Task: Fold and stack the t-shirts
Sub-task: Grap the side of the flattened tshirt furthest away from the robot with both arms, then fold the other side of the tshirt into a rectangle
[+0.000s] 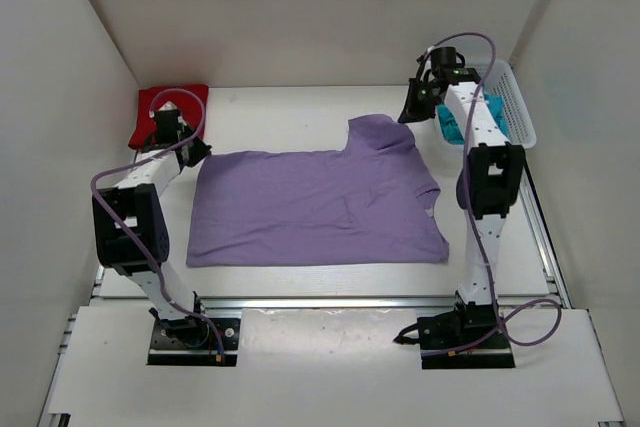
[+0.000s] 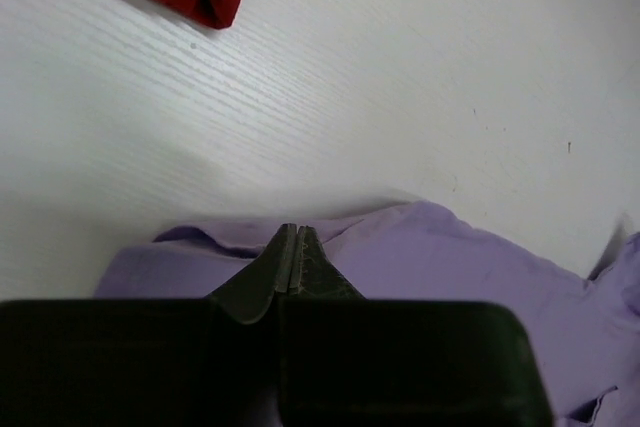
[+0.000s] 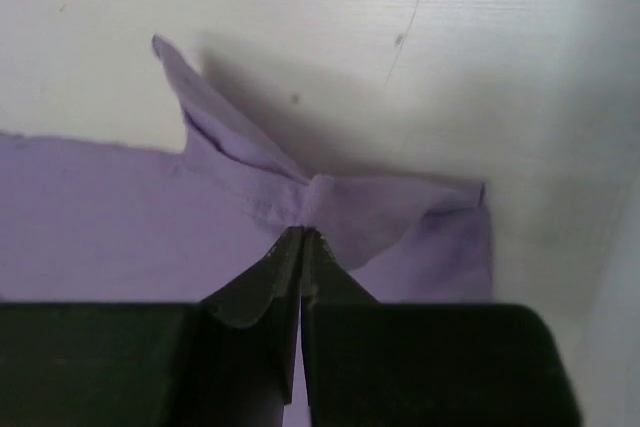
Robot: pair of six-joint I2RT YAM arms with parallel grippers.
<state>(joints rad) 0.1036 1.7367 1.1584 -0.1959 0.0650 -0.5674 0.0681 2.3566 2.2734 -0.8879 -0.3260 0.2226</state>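
**A:** What is lying on the table [image 1: 300, 107]?

**B:** The purple shirt [image 1: 320, 207] is lying spread flat across the middle, with one sleeve pointing to the far side.

**A:** And what is the basket [image 1: 518, 112] holding?

**B:** It is sitting in the far right corner. The teal shirt [image 1: 455, 129] is lying bunched at its near left side. It seems to be inside, but the right arm is crossing in front and hiding part of it.

**A:** Where is the red shirt [image 1: 148, 107] lying?

**B:** It is lying folded in the far left corner, a small gap away from the purple shirt. A cable [image 1: 185, 97] is looping over it.

**A:** How are the arms posing?

**B:** Both are bending at the elbow and reaching to the purple shirt's far edge. The left gripper [image 2: 293, 232] is pressing its jaws tight together on the far left corner of the cloth. The right gripper [image 3: 303, 232] is pinching a puckered fold at the far sleeve, with no gap showing between its jaws.
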